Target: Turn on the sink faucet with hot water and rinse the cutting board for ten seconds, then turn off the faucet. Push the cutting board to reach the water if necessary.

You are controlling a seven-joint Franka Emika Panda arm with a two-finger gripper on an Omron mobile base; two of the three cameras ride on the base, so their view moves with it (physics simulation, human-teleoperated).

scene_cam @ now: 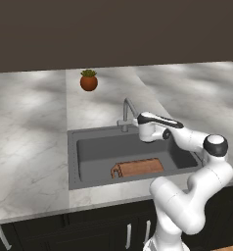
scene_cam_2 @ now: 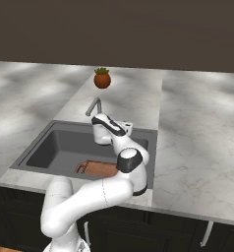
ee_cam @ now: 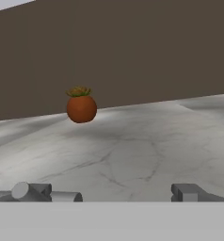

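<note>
And here's the hand (ee_cam: 115,192), sitting level over the back of the sink (scene_cam: 79,147), fingers (ee_cam: 191,192) spread wide with nothing between them. Right at its tip stands the faucet (scene_cam: 126,112), slim and grey with its bent spout, just off to the hand's left in the left base view (whether they touch is hard to tell). Below and behind the hand, down in the dark basin, lies the cutting board (scene_cam: 138,168), reddish-brown, flat on the bottom near the front wall, loop handle pointing left. Straight ahead of the fingers stretches the white marble tabletop (ee_cam: 147,141), and well beyond, a round brown pot with a small green plant (ee_cam: 81,106) stands by the dark back wall (ee_cam: 132,52).
</note>
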